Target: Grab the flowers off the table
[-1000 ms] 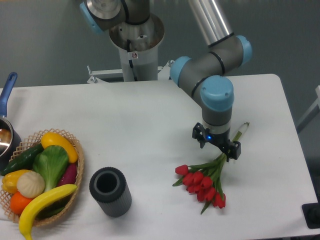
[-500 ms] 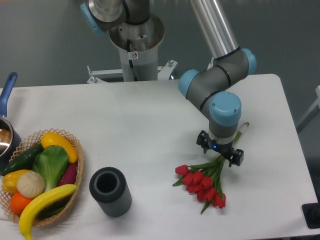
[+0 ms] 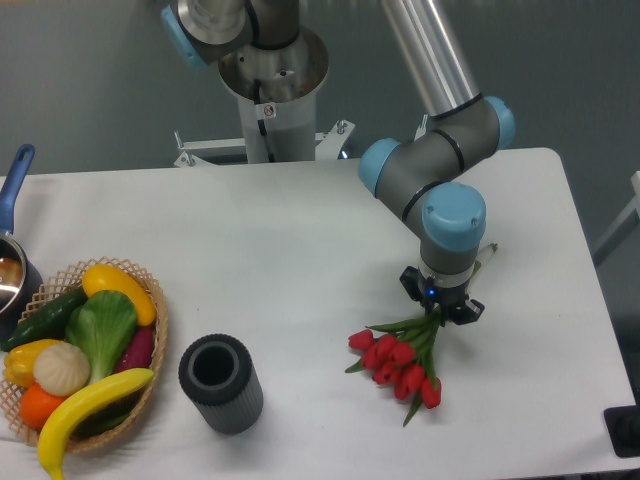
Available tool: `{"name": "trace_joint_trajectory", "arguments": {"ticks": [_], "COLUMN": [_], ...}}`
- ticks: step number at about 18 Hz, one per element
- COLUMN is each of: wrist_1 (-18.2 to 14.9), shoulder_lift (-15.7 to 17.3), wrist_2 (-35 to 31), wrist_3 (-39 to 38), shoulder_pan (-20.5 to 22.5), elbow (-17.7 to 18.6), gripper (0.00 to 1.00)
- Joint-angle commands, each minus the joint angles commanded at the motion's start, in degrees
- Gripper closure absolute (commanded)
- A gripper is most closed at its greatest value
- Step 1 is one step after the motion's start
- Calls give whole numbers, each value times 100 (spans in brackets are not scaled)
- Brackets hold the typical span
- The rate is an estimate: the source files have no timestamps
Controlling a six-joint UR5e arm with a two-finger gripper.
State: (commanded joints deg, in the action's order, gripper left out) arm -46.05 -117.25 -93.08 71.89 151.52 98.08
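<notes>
Closing over the last second, the jaws of the gripper (image 3: pixel 441 309) have drawn in from a wide spread to a narrow pinch around the green stems of the flowers (image 3: pixel 398 360), where a half second ago they stood plainly apart on either side of them. They now look clamped on the stems just above the point where the leaves fan out, though the actual contact is too small to make out for certain. The bunch has shifted with that squeeze: its red buds sit a little higher and closer to the wrist than before, and the lowest bud has swung inward, which suggests the stems were gathered and perhaps slightly raised. The buds appear to rest on or hang just above the white bench (image 3: pixel 300 250), right of centre, well apart from the dark cylinder (image 3: pixel 221 384) and the wicker basket (image 3: pixel 90 360) on the left. By my reading the grasp is made and only the lift remains; thin stems could slip or bend if the grip is off-centre.
</notes>
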Motion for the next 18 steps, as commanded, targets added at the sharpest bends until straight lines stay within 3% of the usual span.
{"name": "trace_joint_trajectory", "arguments": {"ticks": [4, 5, 10, 14, 18], "wrist_1": [-210, -463, -825, -1861, -2188], "shoulder_lift": [378, 535, 738, 845, 853], "wrist_2": [0, 44, 149, 229, 229], "wrist_3": [9, 0, 18, 18, 18], "shoulder_pan": [44, 175, 97, 71, 88], "elbow": [-8, -69, -368, -974, -1238], "gripper": [100, 100, 100, 100, 100]}}
